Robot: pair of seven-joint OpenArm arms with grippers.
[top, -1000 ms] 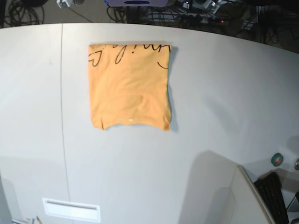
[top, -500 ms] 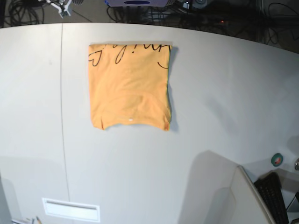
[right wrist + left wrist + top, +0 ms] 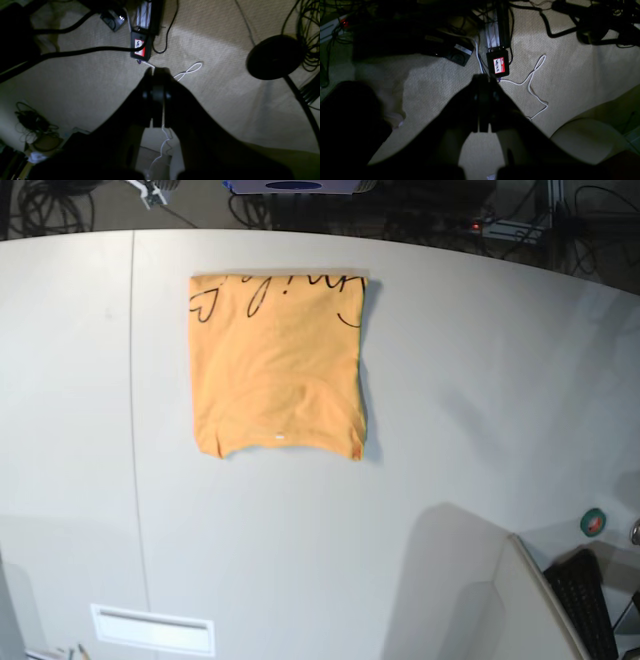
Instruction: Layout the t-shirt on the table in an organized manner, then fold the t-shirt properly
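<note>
Finishing: judged nearly done; the t-shirt (image 3: pixel 277 365) lies folded near the table's (image 3: pixel 480 380) far edge.
Left gripper (image 3: pixel 483 80): jaws together, empty.
Right gripper (image 3: pixel 157 72): jaws together, empty.
Advice: only flatten uneven near hem.

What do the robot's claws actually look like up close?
In both wrist views they show as dark, near-black silhouettes: the left claw and right claw each taper from a broad base to a narrow tip. No markings or cables on them can be made out.
</note>
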